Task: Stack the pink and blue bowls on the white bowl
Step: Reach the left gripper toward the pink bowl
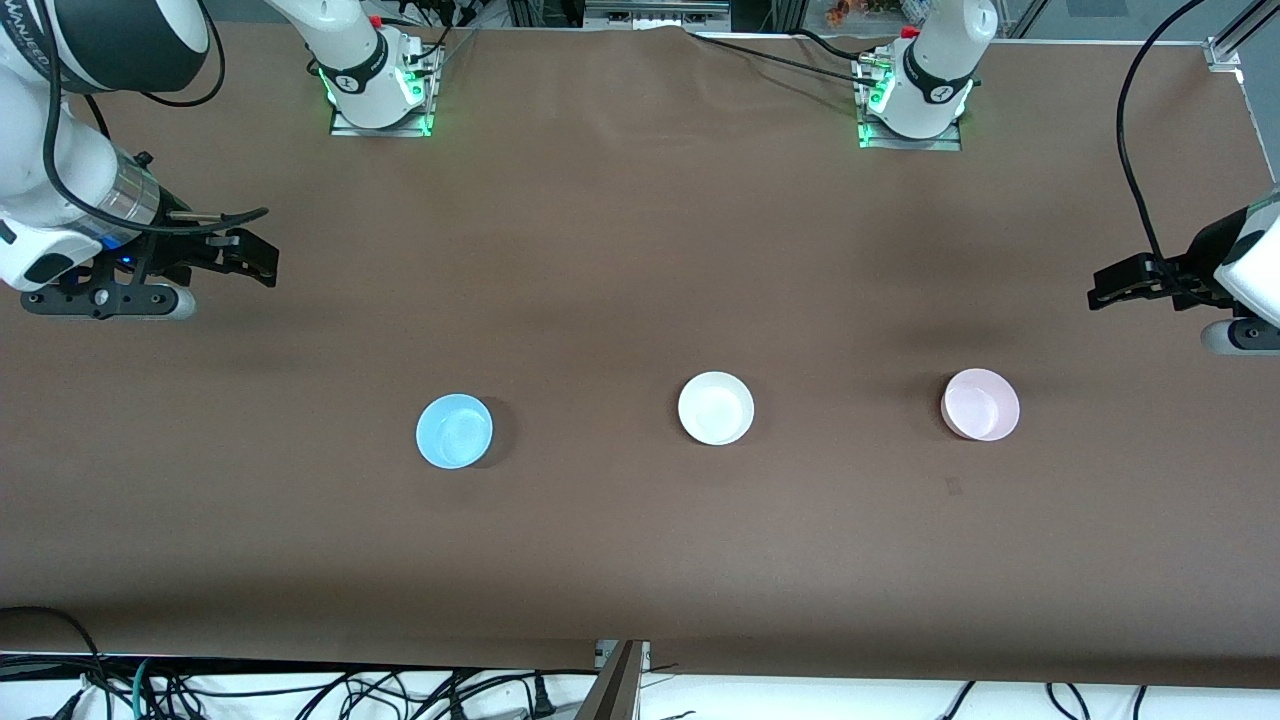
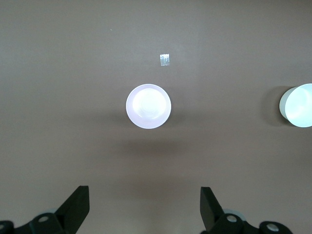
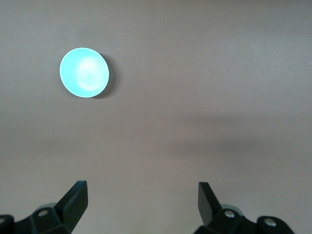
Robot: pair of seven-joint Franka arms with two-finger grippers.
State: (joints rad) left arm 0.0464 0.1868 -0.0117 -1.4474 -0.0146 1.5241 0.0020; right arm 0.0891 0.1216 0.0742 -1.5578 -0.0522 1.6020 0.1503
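Both grippers hang spread and empty: your left gripper is closest to the pink bowl, your right gripper to the blue bowl, with the white bowl between.

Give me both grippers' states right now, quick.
Left gripper: open, empty, up over the table near the round pale pink plastic bowl.
Right gripper: open, empty, over the table near the round sky-blue plastic bowl.

The right gripper was held spread open at the frame's left edge. The left gripper was held open at the right edge.
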